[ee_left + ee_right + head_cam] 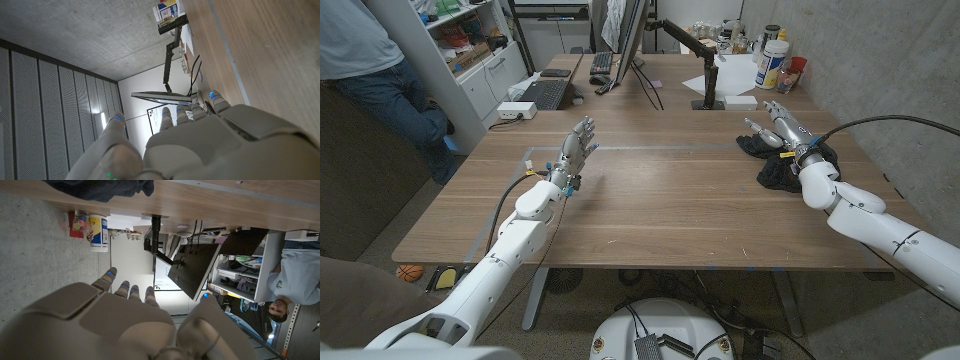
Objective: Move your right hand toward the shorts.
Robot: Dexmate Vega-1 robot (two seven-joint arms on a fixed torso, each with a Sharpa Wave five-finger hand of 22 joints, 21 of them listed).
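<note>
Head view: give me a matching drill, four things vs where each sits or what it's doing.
Things:
1. right hand
2. left hand
3. shorts
4. white canister

Places or states:
A. far right of the table, by the concrete wall
B. dark heap near the table's right edge
C. over the heap, fingers spread, holding nothing
D. left of the table's middle, fingers up and apart

Pairs: 1-C, 2-D, 3-B, 4-A
</note>
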